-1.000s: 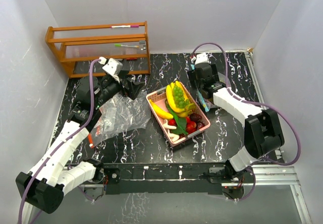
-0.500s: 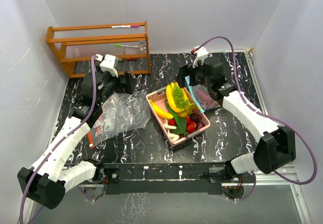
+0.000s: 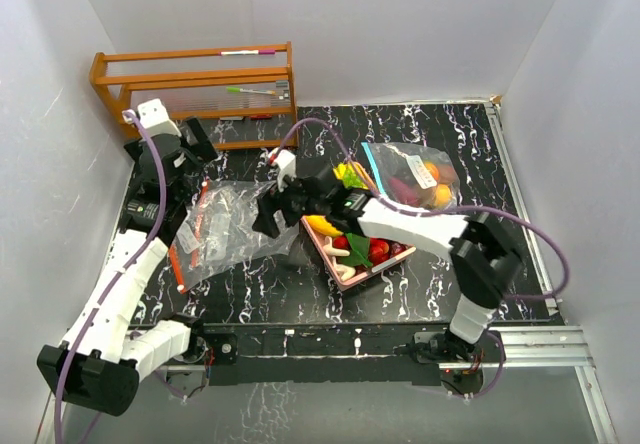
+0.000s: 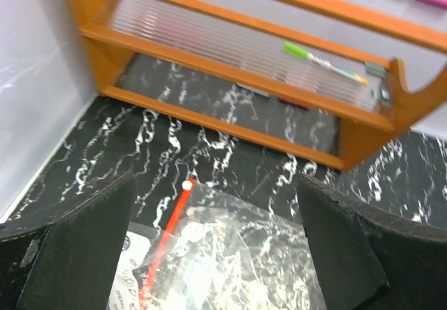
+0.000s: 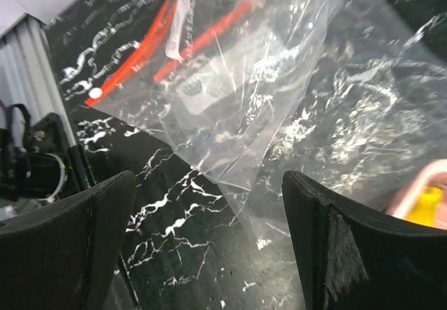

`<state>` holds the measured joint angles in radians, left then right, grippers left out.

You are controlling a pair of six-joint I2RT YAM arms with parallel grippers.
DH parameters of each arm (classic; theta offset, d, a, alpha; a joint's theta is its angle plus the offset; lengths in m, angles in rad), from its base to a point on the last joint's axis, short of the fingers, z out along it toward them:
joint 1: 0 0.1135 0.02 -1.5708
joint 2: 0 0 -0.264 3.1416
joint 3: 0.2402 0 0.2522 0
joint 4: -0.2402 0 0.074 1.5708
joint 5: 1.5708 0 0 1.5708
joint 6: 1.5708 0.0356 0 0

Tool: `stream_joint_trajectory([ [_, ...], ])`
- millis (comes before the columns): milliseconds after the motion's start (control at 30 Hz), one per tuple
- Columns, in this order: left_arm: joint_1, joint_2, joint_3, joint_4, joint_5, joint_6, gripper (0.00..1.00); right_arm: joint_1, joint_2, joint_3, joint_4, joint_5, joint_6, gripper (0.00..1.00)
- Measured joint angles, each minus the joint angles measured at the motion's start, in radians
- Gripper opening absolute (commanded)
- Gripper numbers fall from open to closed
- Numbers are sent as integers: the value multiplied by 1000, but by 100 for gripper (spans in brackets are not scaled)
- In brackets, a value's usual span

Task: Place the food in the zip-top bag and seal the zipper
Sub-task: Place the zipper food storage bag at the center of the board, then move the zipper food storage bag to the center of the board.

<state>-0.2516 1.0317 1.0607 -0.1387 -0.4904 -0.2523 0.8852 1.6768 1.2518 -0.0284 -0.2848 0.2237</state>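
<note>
A clear zip-top bag (image 3: 225,229) with a red zipper (image 3: 190,229) lies flat and without food in it at the left of the black table. My right gripper (image 3: 270,214) hangs open over its right edge; the bag (image 5: 265,65) fills the right wrist view beyond the gripper (image 5: 209,184). Near the bag's far corner (image 4: 230,254), my left gripper (image 3: 195,149) stands open (image 4: 216,181) and holds nothing. The food, a banana (image 3: 320,226), red berries (image 3: 378,251) and a green leaf, sits in the pink tray (image 3: 350,276), partly hidden under my right arm.
A second clear bag (image 3: 415,179) with a blue zipper lies at the back right and holds oranges (image 3: 432,174) and a dark plum. A wooden rack (image 3: 195,94) with pens stands at the back left, close in front of my left gripper. White walls enclose the table.
My right arm swung from the back right across the tray to the red-zipper bag, leaving the blue-zipper bag behind. My left gripper drew back and left toward the rack.
</note>
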Motion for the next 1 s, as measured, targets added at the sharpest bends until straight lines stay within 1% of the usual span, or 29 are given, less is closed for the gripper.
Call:
stream_joint_trajectory([
  [100, 10, -27, -8, 22, -66, 0, 97, 25, 122, 40, 11, -2, 30, 87],
  [233, 11, -44, -8, 64, -97, 14, 97, 38, 298, 116, 12, 8, 69, 86],
  [300, 11, -44, -8, 76, -95, 18, 97, 43, 372, 157, 4, 16, 79, 79],
  [333, 11, -45, -8, 80, -93, 21, 97, 45, 402, 179, -2, 20, 85, 73],
  [367, 11, -45, -10, 86, -92, 23, 97, 45, 431, 204, -13, 23, 89, 61],
  [433, 11, -48, -16, 91, -89, 30, 97, 47, 469, 243, -27, 21, 92, 26],
  [467, 11, -50, -17, 92, -89, 34, 97, 47, 474, 250, -31, 18, 92, 11],
  [500, 11, -50, -19, 94, -88, 37, 97, 47, 474, 250, -33, 15, 92, 8],
  [633, 12, -60, -23, 100, -79, 48, 97, 47, 440, 238, -51, 16, 92, 7],
  [733, 12, -62, -23, 103, -63, 50, 97, 48, 323, 170, -82, 75, 80, 8],
  [800, 12, -63, -27, 109, -40, 46, 95, 46, 195, 106, -96, 132, 68, 8],
  [1000, 12, -58, -53, 112, 56, 20, 95, 11, -251, -84, -92, 322, 37, 8],
])
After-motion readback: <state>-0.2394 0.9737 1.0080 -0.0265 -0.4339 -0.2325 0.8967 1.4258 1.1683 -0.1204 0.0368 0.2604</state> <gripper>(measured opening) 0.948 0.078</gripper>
